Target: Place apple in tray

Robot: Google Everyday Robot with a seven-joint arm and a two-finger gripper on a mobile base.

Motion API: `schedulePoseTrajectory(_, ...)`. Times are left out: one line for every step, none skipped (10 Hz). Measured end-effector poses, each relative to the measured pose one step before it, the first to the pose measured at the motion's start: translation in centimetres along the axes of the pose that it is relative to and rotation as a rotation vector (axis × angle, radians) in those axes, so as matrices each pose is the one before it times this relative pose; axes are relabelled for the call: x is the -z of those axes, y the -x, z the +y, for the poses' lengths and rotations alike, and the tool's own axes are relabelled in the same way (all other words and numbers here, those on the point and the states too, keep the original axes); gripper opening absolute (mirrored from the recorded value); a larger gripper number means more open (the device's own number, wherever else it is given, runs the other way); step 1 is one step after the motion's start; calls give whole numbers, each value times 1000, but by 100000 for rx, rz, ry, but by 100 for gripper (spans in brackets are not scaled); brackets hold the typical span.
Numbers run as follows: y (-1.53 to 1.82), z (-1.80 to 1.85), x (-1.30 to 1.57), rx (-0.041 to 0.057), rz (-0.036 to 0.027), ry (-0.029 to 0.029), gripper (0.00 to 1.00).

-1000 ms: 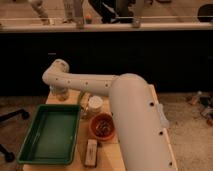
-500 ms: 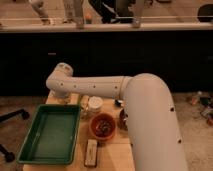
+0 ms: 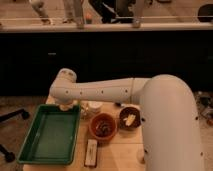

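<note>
White gripper (image 3: pixel 65 106) hangs at 12 o'clock rim of large dark green rectangular plastic tray (image 3: pixel 49 136); it is shut, its hold cannot be told.

Wooden table (image 3: pixel 120 152) — tray (image 3: pixel 50 135), two bowls (image 3: pixel 103 126), cup (image 3: pixel 94 106); claw (image 3: pixel 66 106) at tray's far rim

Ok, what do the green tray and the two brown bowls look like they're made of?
Tray: probably plastic; smooth moulded green walls with a soft sheen. Orange-brown bowl and dark brown bowl: maybe ceramic or plastic; matte, unclear. The gripper hangs at the tray's far rim.
</note>
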Motion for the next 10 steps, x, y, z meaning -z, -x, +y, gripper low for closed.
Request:
schedulePoseTrajectory(953,40,203,254,-554,-1077,0)
schedulePoseTrajectory(1477,-21,218,559,-824,-1595,0)
schedulePoseTrajectory(1085,-51,126,565,-660,-1372,0)
schedulePoseTrajectory(1002,-181,108,807,-570,-1242,0)
schedulePoseTrajectory(723,-156,14,705,-463,-605,0)
schedulePoseTrajectory(645,-330,-100,961,-693,-620,0)
schedulePoseTrajectory(373,-184,-228,210,-850,-222,0)
schedulePoseTrajectory(148,-141,-244,-46,-603,67,0)
schedulePoseTrajectory(248,-381,-407,362,-875,509,0)
schedulePoseTrajectory(153,-844,-727,990,-693,2197,0)
